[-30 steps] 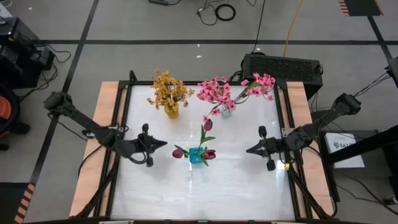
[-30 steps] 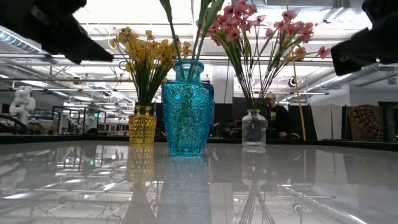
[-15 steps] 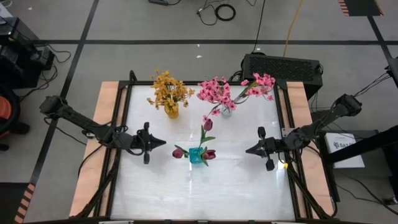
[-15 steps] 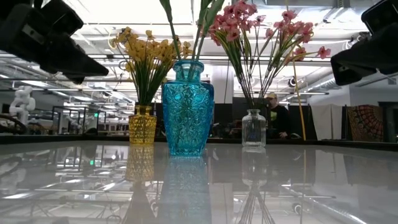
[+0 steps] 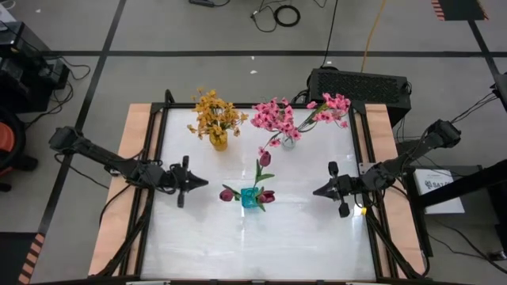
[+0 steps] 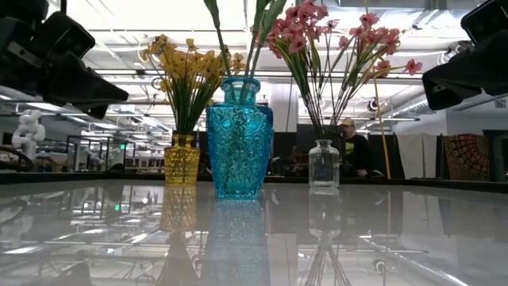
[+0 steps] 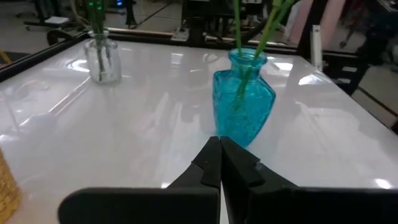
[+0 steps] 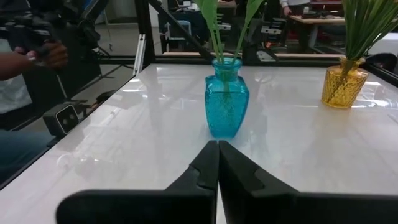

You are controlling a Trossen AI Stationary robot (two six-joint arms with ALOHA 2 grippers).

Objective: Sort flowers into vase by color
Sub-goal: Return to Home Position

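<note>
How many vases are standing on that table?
3. The yellow vase and the clear vase stand side by side near the back edge, yellow on the left; the blue vase stands in the middle. None seems hidden.

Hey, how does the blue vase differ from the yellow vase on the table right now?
The blue vase is turquoise glass holding dark red buds; the yellow vase is amber glass holding yellow blossoms. The blue vase stands in the middle, between the left hand and the right hand; the yellow vase stands farther back, on the left arm's side. Both stand upright and have patterned glass.
</note>
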